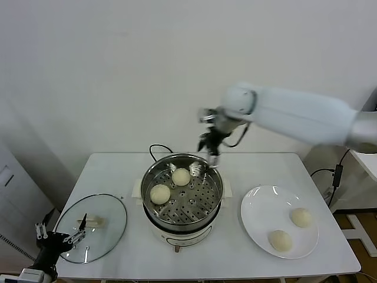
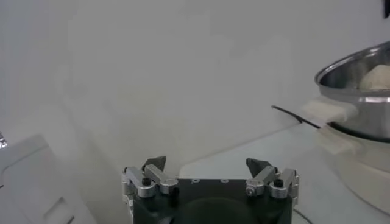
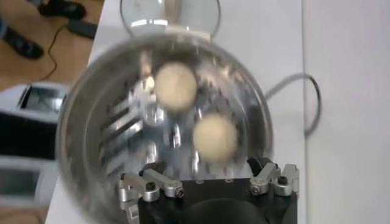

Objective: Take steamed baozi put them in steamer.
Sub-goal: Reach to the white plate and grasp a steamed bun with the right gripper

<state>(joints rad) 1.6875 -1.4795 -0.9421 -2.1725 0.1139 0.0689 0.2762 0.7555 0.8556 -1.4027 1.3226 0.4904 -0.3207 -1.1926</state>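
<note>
Hovering above steamer (image 1: 182,197) back rim — right gripper (image 1: 211,154), jaws apart, nothing held. Two baozi (image 1: 181,176) (image 1: 160,193) on perforated floor; two more (image 1: 301,217) (image 1: 280,240) on white plate (image 1: 254,221) — robot's right, nearer along counter (image 1: 230,250). Right arm closer. Round buns, no long axis. Left gripper (image 1: 59,239) parked by glass lid (image 1: 112,227), jaws apart.
</note>
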